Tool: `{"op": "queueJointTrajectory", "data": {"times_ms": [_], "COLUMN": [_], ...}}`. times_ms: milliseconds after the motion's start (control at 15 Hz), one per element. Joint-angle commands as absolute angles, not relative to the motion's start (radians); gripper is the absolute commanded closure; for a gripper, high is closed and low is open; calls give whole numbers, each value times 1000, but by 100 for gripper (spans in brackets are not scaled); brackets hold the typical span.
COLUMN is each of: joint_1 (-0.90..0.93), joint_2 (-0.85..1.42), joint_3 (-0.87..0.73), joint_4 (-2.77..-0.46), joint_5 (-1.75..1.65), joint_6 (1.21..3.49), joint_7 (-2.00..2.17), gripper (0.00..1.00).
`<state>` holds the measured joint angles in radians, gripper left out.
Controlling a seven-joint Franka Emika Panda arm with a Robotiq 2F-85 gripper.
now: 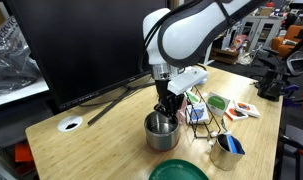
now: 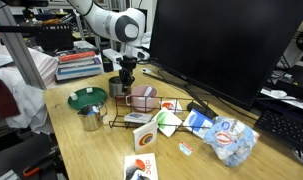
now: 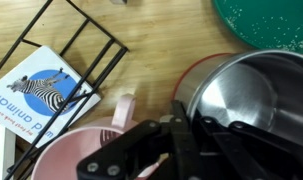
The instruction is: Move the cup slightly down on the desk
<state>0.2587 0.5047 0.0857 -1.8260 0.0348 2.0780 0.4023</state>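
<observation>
**Jaws gripping the cup rim, slide under way**

Jaws are sitting narrow, seemingly pinching the wall of the cup (image 3: 253, 95), one finger inside. The desk (image 1: 101, 125) is carrying it upright, just beside the pink cup (image 3: 66, 155) and near the green plate (image 1: 177, 170). The cup's moving now, so I'm guessing the move down is under way. It's looking wide, short, shiny, empty.
</observation>
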Motion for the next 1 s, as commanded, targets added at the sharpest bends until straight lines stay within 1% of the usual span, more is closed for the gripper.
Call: {"op": "queueJointTrajectory", "data": {"times_ms": [0, 333, 400, 467, 533, 733, 933], "joint_1": [245, 241, 241, 240, 239, 242, 246], "joint_2": [483, 494, 495, 497, 497, 497, 475], "joint_3": [80, 76, 77, 78, 79, 77, 78], "joint_4": [-1858, -1864, -1865, -1865, -1863, -1859, -1867], "joint_5": [28, 21, 20, 22, 24, 17, 7], "joint_6": [2082, 2065, 2063, 2061, 2059, 2049, 2036], "joint_7": [370, 352, 349, 344, 339, 332, 325], "gripper": [98, 98, 80, 65, 60, 38, 18]}}
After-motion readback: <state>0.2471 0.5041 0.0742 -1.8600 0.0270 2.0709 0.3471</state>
